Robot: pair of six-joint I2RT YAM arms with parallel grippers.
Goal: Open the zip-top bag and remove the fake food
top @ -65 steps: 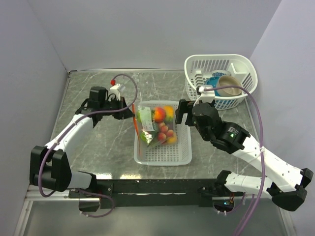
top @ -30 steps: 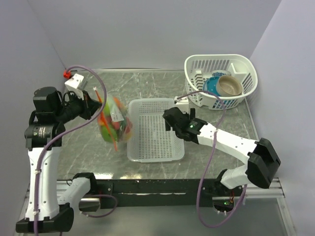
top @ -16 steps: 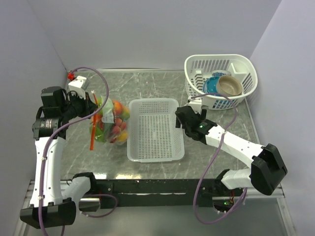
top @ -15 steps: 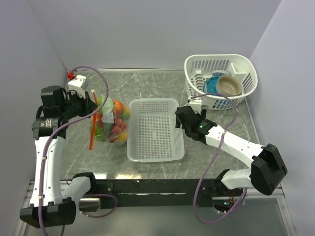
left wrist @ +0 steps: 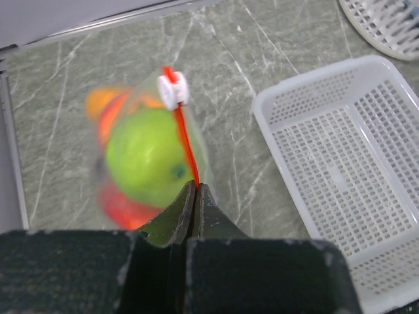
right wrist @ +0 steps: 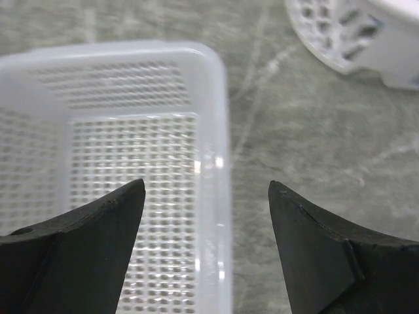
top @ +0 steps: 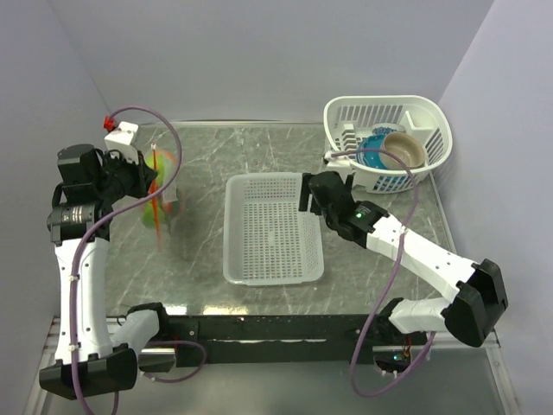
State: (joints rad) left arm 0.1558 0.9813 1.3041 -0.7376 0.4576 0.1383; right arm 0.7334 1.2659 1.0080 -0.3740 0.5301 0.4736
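Observation:
The zip-top bag (top: 162,197) hangs blurred in the air left of the tray, above the table. My left gripper (top: 147,180) is shut on its orange-red zip strip (left wrist: 186,147), whose white slider (left wrist: 173,91) sits at the far end. The fake food shows through the plastic: a green fruit (left wrist: 145,160) with orange and red pieces around it. My right gripper (top: 304,195) is open at the far right corner of the tray. Its fingers straddle the tray's right rim (right wrist: 220,150) without touching it, and nothing is held by the right gripper (right wrist: 206,191).
A white slotted tray (top: 272,259) lies mid-table with nothing in it. A white basket (top: 389,121) at the back right holds a blue bowl (top: 373,145) and a beige bowl (top: 404,151). Grey walls stand close on the left and right.
My left gripper has swung the bag farther left, away from the tray, and the bag is still swinging. My right gripper has moved toward the tray's far right corner and its jaws have narrowed a little.

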